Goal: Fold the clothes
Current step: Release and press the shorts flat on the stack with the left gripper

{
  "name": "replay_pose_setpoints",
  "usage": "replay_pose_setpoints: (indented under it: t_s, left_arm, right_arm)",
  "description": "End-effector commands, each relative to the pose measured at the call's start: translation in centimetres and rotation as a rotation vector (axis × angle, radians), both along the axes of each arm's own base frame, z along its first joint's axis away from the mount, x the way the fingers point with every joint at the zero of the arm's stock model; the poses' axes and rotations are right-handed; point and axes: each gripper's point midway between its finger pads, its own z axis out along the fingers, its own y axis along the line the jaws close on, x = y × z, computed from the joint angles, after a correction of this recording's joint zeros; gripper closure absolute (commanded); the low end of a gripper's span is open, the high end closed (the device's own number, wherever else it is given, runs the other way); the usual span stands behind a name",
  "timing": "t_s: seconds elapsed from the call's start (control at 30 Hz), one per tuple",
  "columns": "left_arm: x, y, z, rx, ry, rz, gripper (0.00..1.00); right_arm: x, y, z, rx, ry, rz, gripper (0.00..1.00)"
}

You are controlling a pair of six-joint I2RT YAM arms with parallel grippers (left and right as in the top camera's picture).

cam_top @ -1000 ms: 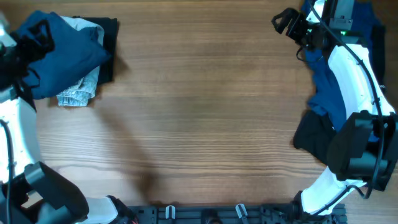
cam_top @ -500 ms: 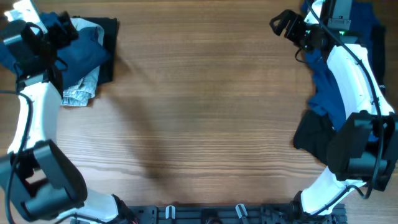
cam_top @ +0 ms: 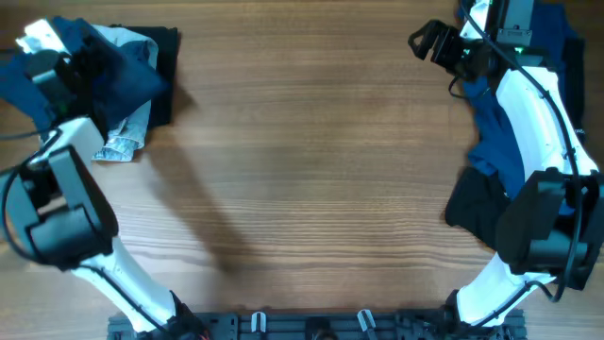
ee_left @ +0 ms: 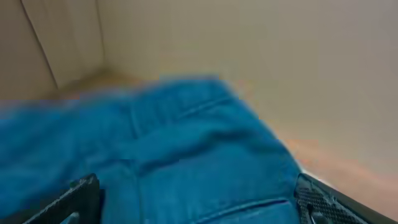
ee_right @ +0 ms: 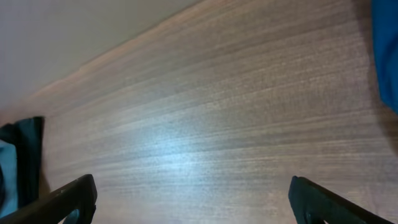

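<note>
A pile of clothes lies at the far left: a blue garment (cam_top: 127, 80) on top, a light patterned piece (cam_top: 121, 144) below it and a black piece (cam_top: 168, 57) behind. My left gripper (cam_top: 66, 68) is over this pile, open, with the blue garment (ee_left: 186, 155) filling the space between its fingers (ee_left: 196, 205). A second heap of blue clothing (cam_top: 495, 142) and a black garment (cam_top: 475, 203) lies at the right edge under my right arm. My right gripper (cam_top: 429, 40) is open and empty above bare wood (ee_right: 205, 124) at the far right.
The wooden table (cam_top: 311, 170) stretches between the two heaps. The black piece of the left pile shows at the left edge of the right wrist view (ee_right: 25, 155). A dark rail (cam_top: 311, 321) runs along the table's front edge.
My left arm has come down over the left pile, its gripper moving right onto the blue garment. The right arm has barely moved.
</note>
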Motion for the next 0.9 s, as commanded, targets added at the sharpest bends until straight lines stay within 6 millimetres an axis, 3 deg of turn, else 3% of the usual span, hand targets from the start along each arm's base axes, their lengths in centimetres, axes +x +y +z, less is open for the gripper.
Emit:
replay_pose_setpoints:
  t_s: [0.0,0.1,0.17,0.27,0.37,0.57,0.63,0.73,0.87]
  left_arm:
    - [-0.2,-0.4,-9.3,-0.057,0.153,-0.023,0.0]
    - [-0.7,-1.1,-13.6,-0.095,0.225,-0.037,0.0]
    - [-1.1,-1.4,-15.0,-0.11,0.259,-0.04,0.0]
    - [-1.1,-1.4,-14.8,-0.11,0.26,-0.04,0.0]
    - [-0.5,-1.2,-12.8,-0.1,0.235,-0.04,0.0]
    - [0.6,-0.8,-4.9,-0.078,0.183,-0.044,0.0]
    - [0.6,-0.8,1.0,-0.058,0.135,-0.044,0.0]
    - [-0.3,-1.2,7.2,-0.031,0.071,-0.045,0.0]
    - [-2.7,-3.5,13.5,-0.03,0.027,-0.088,0.0]
  right_arm:
    - [-0.4,0.5,-0.8,-0.012,0.017,0.044,0.0]
    - [-0.4,0.5,-0.8,-0.011,0.017,0.045,0.0]
    - [-0.4,0.5,-0.8,-0.01,0.017,0.045,0.0]
    - [-0.4,0.5,-0.8,-0.011,0.017,0.045,0.0]
    - [-0.4,0.5,-0.8,-0.011,0.016,0.045,0.01]
    - [0.5,0.3,0.4,-0.062,-0.05,0.084,0.0]
    - [1.0,-0.2,2.2,-0.112,-0.099,0.095,0.0]
    - [1.6,-0.7,5.0,-0.151,-0.163,0.084,0.0]
    - [1.3,-0.7,8.6,-0.176,-0.236,0.091,0.0]
